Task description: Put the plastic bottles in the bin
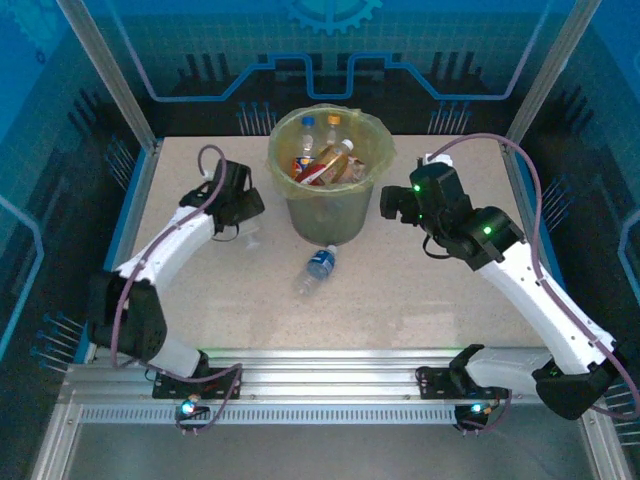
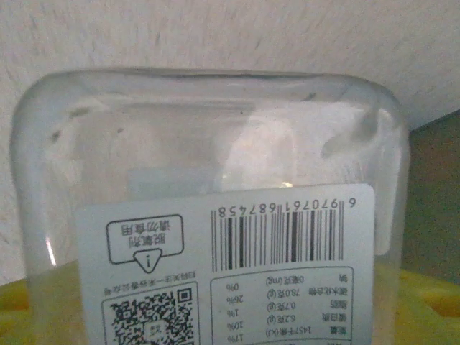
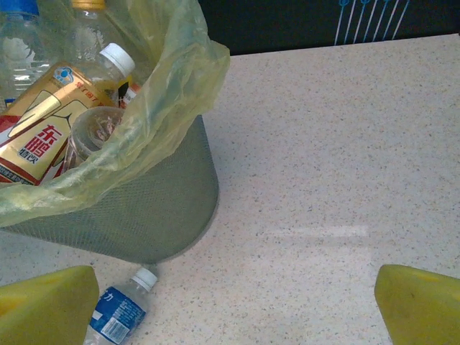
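Observation:
A clear plastic bottle [image 2: 215, 144] with a white barcode label lies between the yellow fingers [image 2: 431, 305] of my left gripper [image 2: 230, 309], which is shut on its sides. That gripper [image 1: 245, 215] is low over the table, left of the bin [image 1: 330, 215]. The bin is an olive-green bucket with a yellow-green bag, and it holds several bottles [image 1: 325, 160], one with a gold and red label [image 3: 43, 136]. A blue-labelled bottle [image 1: 318, 268] lies on the table in front of the bin, its white cap towards the bin's base [image 3: 118, 316]. My right gripper [image 1: 392, 203] hangs open just right of the bin [image 3: 129, 215], with nothing between its fingers [image 3: 233, 302].
The speckled table [image 1: 420, 290] stretches out on the right of the bin. Metal frame posts [image 1: 110, 70] and blue panels wall in the back and sides. The rail with both arm bases [image 1: 330, 385] runs along the near edge.

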Robot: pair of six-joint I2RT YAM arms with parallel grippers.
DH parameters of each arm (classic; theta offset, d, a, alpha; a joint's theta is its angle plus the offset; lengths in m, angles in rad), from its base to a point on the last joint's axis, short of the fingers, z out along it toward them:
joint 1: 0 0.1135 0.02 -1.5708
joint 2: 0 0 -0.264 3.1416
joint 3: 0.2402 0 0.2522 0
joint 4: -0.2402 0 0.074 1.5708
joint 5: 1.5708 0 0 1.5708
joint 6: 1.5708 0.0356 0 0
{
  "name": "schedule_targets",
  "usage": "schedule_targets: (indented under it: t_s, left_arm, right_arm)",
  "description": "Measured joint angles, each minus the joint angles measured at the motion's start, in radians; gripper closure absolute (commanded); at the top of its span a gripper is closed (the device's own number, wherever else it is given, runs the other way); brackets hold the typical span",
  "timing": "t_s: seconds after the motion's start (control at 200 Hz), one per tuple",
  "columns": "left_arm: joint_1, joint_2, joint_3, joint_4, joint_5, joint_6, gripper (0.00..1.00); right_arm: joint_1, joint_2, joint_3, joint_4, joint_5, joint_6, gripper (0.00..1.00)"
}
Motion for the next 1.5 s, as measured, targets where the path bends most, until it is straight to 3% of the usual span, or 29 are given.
schedule_targets:
  t_s: [0.245,0.4,0.665,0.86,1.031,1.501]
  left_arm:
    - [0.0,-0.127,0.205,-0.008,0.006,0.172,0.28]
    - [0.0,-0.124,0.344,0.019,0.098,0.276,0.28]
    - [-0.015,0.005,0.539,0.084,0.293,0.375,0.28]
    - [-0.071,0.171,0.698,0.089,0.363,0.421,0.27]
    - [-0.113,0.28,0.796,0.073,0.367,0.396,0.25]
    - [-0.121,0.321,0.76,0.023,0.319,0.103,0.18]
  right_arm:
    - [0.0,-0.022,-0.016,0.0,0.01,0.0,0.0]
    - [0.0,-0.026,-0.029,0.0,0.009,0.0,0.0]
    - [0.0,-0.027,-0.034,0.0,0.006,0.007,0.0]
    - [0.0,-0.027,-0.034,0.0,0.005,0.011,0.0]
    - [0.0,-0.027,-0.037,0.0,0.006,0.011,0.0]
    - [0.0,-0.027,-0.061,0.002,-0.005,0.016,0.0]
